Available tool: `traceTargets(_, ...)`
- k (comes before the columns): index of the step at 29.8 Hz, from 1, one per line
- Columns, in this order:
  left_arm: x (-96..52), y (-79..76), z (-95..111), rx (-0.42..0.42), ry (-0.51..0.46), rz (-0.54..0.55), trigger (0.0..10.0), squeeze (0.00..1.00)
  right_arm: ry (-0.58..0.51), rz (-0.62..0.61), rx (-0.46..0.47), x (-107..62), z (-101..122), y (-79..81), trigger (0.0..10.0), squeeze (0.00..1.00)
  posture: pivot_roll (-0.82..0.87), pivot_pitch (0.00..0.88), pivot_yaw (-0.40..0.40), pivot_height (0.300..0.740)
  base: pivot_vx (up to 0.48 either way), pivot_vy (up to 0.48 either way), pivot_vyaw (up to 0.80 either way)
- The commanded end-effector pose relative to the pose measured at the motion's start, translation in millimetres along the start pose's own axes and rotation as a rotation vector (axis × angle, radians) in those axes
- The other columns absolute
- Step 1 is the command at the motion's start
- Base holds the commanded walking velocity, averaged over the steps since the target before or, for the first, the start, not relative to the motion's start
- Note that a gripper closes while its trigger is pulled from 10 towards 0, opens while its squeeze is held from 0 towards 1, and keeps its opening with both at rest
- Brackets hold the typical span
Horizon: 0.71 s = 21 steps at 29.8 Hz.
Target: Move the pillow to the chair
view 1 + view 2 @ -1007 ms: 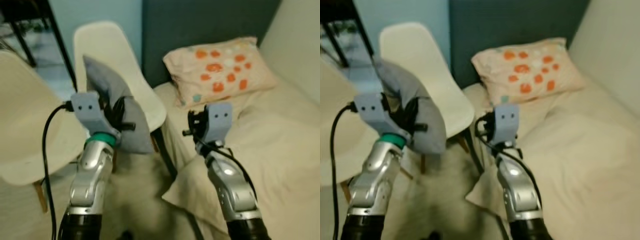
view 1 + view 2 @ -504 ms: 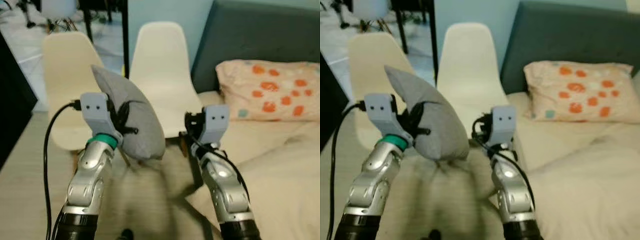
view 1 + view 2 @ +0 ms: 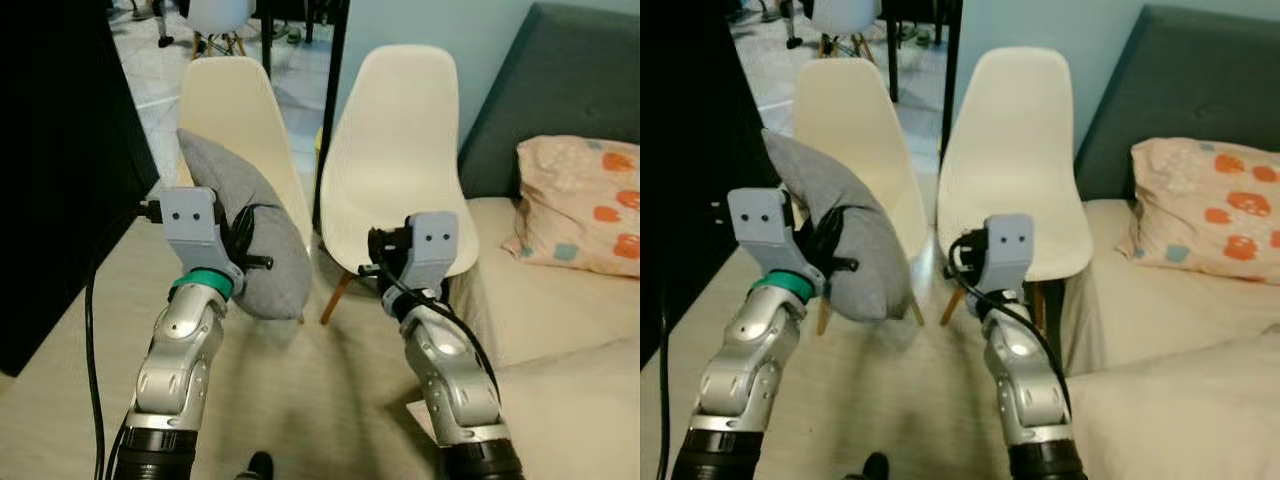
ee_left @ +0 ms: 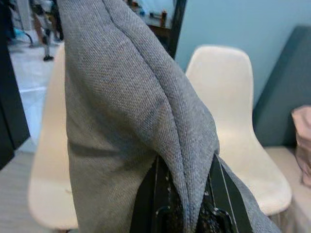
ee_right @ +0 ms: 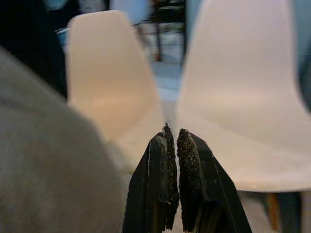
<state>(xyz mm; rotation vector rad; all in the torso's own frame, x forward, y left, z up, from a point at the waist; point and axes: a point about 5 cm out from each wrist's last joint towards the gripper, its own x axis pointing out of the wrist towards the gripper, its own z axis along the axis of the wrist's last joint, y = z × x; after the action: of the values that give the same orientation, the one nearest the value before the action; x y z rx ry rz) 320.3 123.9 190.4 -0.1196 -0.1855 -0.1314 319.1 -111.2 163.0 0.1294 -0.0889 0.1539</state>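
A grey pillow [image 3: 245, 225] hangs upright in the air, pinched at its seam by my left gripper [image 3: 250, 240], which is shut on it. In the left wrist view the grey pillow [image 4: 126, 126] rises between the black fingers [image 4: 146, 204]. Two cream shell chairs stand ahead: the left chair [image 3: 230, 110] is right behind the pillow, the right chair [image 3: 400, 170] beside it. My right gripper [image 5: 174, 141] is shut with nothing in it, held up in front of the right chair's seat [image 3: 1010, 250].
A bed with cream covers [image 3: 560, 330] and an orange-dotted pillow [image 3: 585, 205] lies to the right against a dark teal headboard [image 3: 540, 80]. A large black panel [image 3: 60, 170] stands at the left. Pale floor [image 3: 300, 390] runs between my arms toward the chairs.
The camera has swung left: the bed and dotted pillow slid to the right and both chairs now sit centred ahead. Both arms hold the same pose, the grey pillow still gripped.
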Motion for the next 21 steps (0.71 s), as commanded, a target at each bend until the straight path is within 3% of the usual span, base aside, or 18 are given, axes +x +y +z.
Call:
traceTargets(1, 1.8, -1.0, 10.3, 0.012, -0.051, 0.000, 10.0, 0.00, 0.020, -0.005, 0.015, -2.2, -5.2, -0.4, 10.0, 0.00, 0.01, 0.038, 0.001, 0.740, 0.000, 0.000, 0.00)
traceTargets(8, 2.0, 0.5, 9.2, 0.011, -0.041, 0.007, 10.0, 0.00, 0.020, -0.006, 0.013, -2.0, -5.1, -1.6, 10.0, 0.00, 0.01, 0.036, 0.001, 0.740, 0.339, 0.000, 0.00)
traceTargets(12, 2.1, 0.0, 9.3, 0.009, -0.041, 0.007, 10.0, 0.00, 0.021, 0.019, -0.035, -1.4, -4.9, 1.1, 10.0, 0.00, 0.01, 0.034, -0.001, 0.740, 0.366, 0.000, 0.00)
traceTargets(21, 0.5, 1.7, 8.9, 0.014, -0.040, 0.010, 10.0, 0.00, 0.023, 0.036, -0.018, -2.1, -6.9, 6.2, 10.0, 0.00, 0.02, 0.024, -0.002, 0.740, 0.378, 0.000, 0.63)
